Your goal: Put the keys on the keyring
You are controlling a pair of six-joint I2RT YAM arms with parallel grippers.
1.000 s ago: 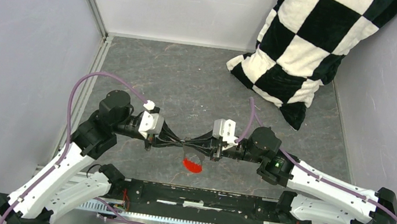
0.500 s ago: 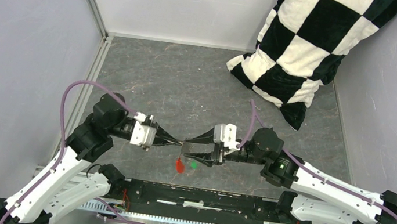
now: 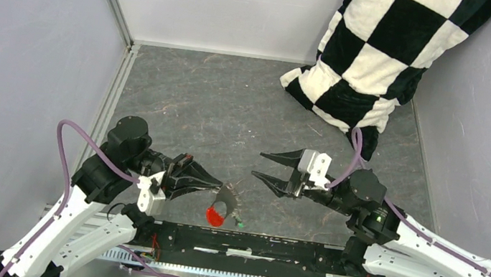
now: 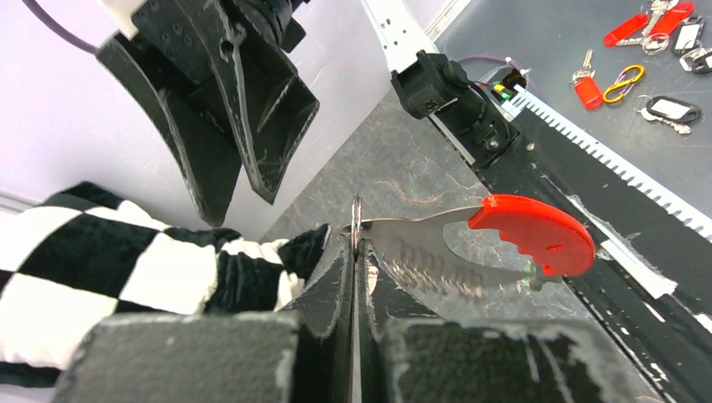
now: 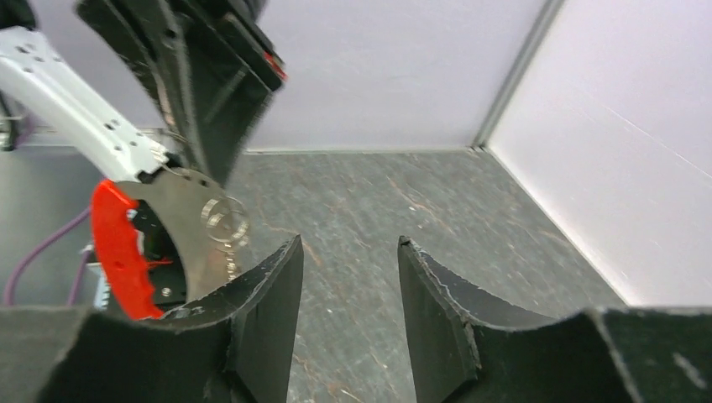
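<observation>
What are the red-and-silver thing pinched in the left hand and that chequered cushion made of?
The red tab looks like smooth moulded plastic, evenly coloured with a notched edge. The curved silver piece it sits on seems polished metal, since it shows reflections. The black-and-white chequered cushion looks like soft plush fabric, fuzzy-edged and slumped.

- Your left gripper sits left of centre, just behind the front rail; the keyring is clamped in its tips.
- The red tab hangs under the keyring, beside the rail.
- Your right gripper stands to the right of them, apart.
- The pillow leans in the far right corner.
</observation>
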